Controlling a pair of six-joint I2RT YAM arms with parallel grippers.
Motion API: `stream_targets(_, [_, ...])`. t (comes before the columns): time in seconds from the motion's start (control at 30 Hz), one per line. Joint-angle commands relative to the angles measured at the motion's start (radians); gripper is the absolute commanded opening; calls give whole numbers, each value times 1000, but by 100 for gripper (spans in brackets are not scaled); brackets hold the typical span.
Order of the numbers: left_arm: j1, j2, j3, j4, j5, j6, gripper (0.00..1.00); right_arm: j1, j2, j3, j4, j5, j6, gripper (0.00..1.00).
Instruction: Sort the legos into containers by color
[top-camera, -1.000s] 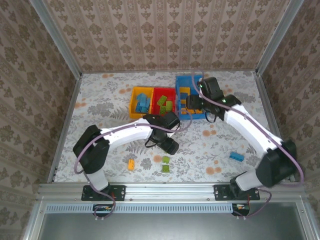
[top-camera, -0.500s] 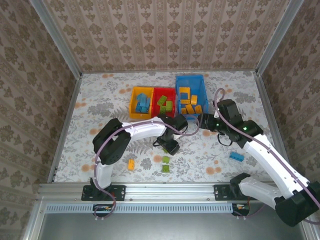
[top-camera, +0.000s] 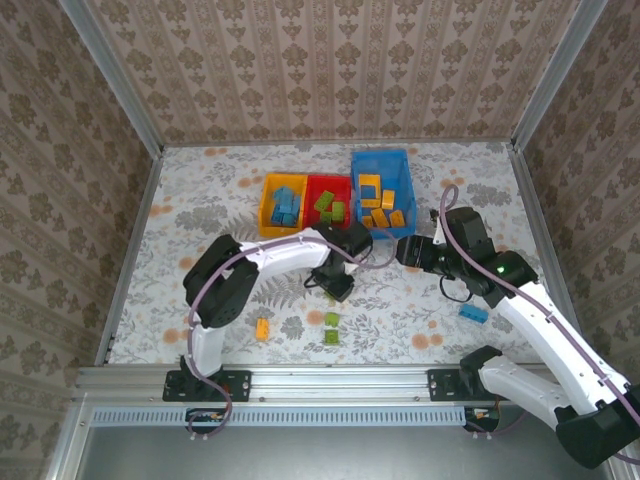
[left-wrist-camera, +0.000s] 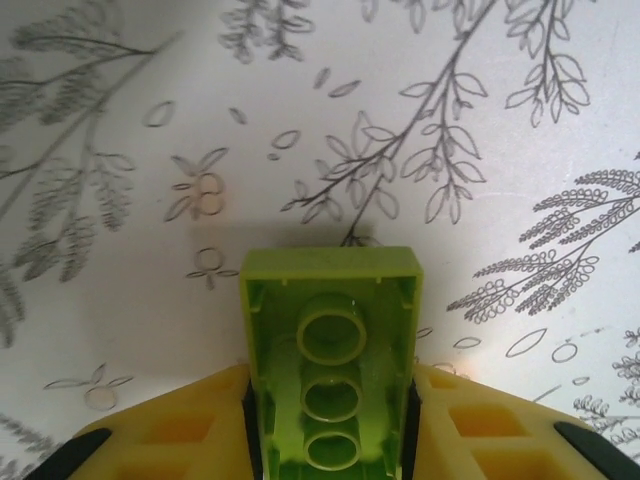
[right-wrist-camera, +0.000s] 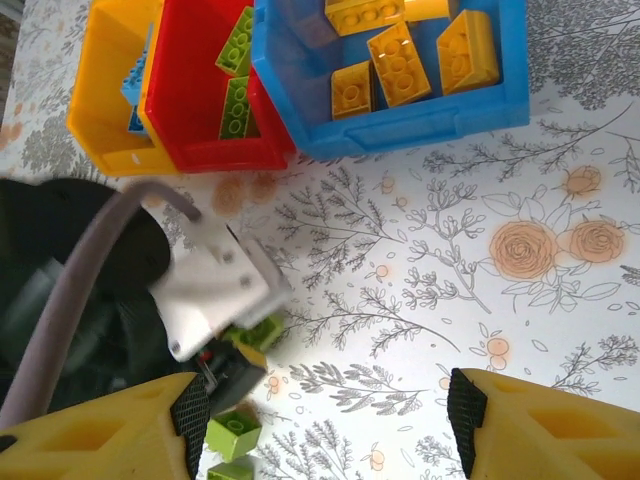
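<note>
My left gripper (left-wrist-camera: 330, 405) is shut on a lime green lego (left-wrist-camera: 330, 335), hollow underside up, between its yellow fingers (left-wrist-camera: 180, 430). From above it sits low over the table (top-camera: 338, 284), just in front of the red container (top-camera: 328, 181). My right gripper (right-wrist-camera: 328, 420) hangs open and empty over bare table, right of the left one (top-camera: 405, 250). The red container holds green legos (right-wrist-camera: 235, 105), the blue container (top-camera: 380, 155) orange ones (right-wrist-camera: 400, 60), and the yellow-orange container (top-camera: 264, 210) blue ones (top-camera: 286, 205).
Loose on the table near the front lie an orange lego (top-camera: 262, 328), two green legos (top-camera: 331, 320) one behind the other, and a blue lego (top-camera: 473, 313) to the right. The left arm's wrist (right-wrist-camera: 215, 290) crosses the right wrist view.
The left gripper has shut on the green lego. The right arm has drawn back from over the blue container to the table in front of it.
</note>
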Motion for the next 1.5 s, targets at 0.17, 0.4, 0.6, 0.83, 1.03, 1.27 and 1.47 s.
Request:
stream_targets(0.17, [189, -70, 307, -155, -48, -46, 34, 9, -7, 31, 139, -117, -4, 67])
stream_targets(0.4, [270, 112, 591, -230, -107, -72, 34, 12, 57, 37, 221, -145, 27, 67])
stream_targets(0.6, [288, 334, 853, -340, -152, -99, 35, 12, 52, 40, 193, -122, 30, 67])
stream_targets(0.83, [297, 411, 868, -343, -164, -137, 34, 12, 35, 34, 168, -113, 29, 67])
stream_targets(1.03, [283, 410, 850, -333, -164, -140, 53, 12, 34, 28, 158, -119, 27, 67])
stream_targets(1.27, [237, 308, 851, -327, -205, -154, 64, 12, 39, 63, 84, -61, 1, 68])
stream_targets(1.47, [154, 67, 618, -137, -186, -97, 71, -9, 31, 163, -167, 233, 50, 68])
